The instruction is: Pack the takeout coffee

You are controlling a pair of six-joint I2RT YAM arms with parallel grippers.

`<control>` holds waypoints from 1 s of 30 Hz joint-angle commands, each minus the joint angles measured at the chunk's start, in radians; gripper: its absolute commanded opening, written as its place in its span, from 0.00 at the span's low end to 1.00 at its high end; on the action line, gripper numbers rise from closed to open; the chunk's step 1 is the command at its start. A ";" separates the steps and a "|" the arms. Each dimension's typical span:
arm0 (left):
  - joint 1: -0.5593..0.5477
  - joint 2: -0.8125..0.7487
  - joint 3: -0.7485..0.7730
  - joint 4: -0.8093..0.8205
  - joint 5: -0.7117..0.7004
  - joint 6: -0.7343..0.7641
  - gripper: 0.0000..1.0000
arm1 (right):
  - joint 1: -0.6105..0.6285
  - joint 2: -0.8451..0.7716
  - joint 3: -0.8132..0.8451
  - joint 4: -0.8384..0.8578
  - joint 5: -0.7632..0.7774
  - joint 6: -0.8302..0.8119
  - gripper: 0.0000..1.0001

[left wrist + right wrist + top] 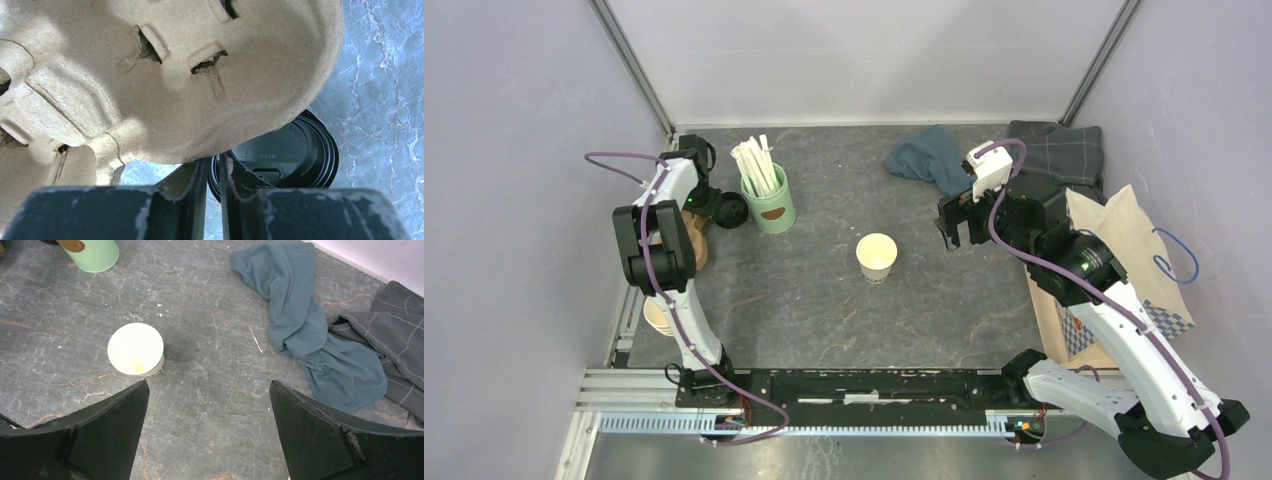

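**Left fingers sitting at the loose black lids, right fingers gaping over the bench**

Round black cup lids are lying at about 10 o'clock on the bench (824, 320), with no cup under them. The mint-green mug (771, 208) is standing just beside them at their 3 o'clock, with white sticks (757, 165) poking out of the top.

The left fingers (712, 203) are reaching in from the lids' 9 o'clock side. In the left wrist view these fingers (185, 200) are lying close together with only a thin slit between them. The rim of a black lid (285, 150) is showing right at their tips. A pulp cup carrier (150, 75) is filling most of that view, and its edge is resting over the tip of one finger. Whether the fingers are pinching the lid's rim, the carrier's edge or nothing cannot be told. From above, the carrier (696, 245) is lying under the left arm at the lids' 7 o'clock.

The right fingers (951, 222) are hanging over the bench at about 2 o'clock. They (100, 430) are spread wide and holding nothing.

A lidless cream cup (876, 257) is standing upright near the bench's centre. A blue cloth (924, 155) and a grey checked cloth (1054, 145) are lying crumpled at 1 o'clock. A brown paper bag (1124, 250) is lying at the 3 o'clock edge, partly under the right arm.
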 commanded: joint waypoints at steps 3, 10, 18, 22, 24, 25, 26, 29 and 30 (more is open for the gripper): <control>0.005 0.008 0.006 0.015 -0.031 0.022 0.16 | 0.004 -0.020 0.007 0.041 -0.007 0.015 0.98; 0.005 -0.004 0.003 0.015 -0.036 0.025 0.04 | 0.004 -0.021 0.006 0.044 -0.011 0.013 0.98; 0.005 -0.035 0.012 0.009 -0.019 0.035 0.02 | 0.004 -0.024 0.006 0.045 -0.018 0.013 0.98; 0.004 -0.051 0.026 -0.006 -0.020 0.043 0.02 | 0.004 -0.030 0.007 0.049 -0.020 0.014 0.98; 0.005 -0.061 0.027 -0.008 -0.025 0.044 0.02 | 0.004 -0.033 0.007 0.048 -0.022 0.015 0.98; 0.006 -0.065 0.027 -0.007 -0.029 0.046 0.02 | 0.004 -0.037 0.006 0.050 -0.022 0.015 0.98; 0.005 -0.067 0.030 -0.008 -0.031 0.049 0.02 | 0.005 -0.040 0.004 0.052 -0.023 0.015 0.98; 0.006 -0.072 0.046 -0.020 -0.028 0.054 0.02 | 0.004 -0.044 0.000 0.055 -0.027 0.015 0.98; 0.005 -0.079 0.047 -0.020 -0.028 0.056 0.02 | 0.005 -0.048 0.000 0.054 -0.027 0.016 0.98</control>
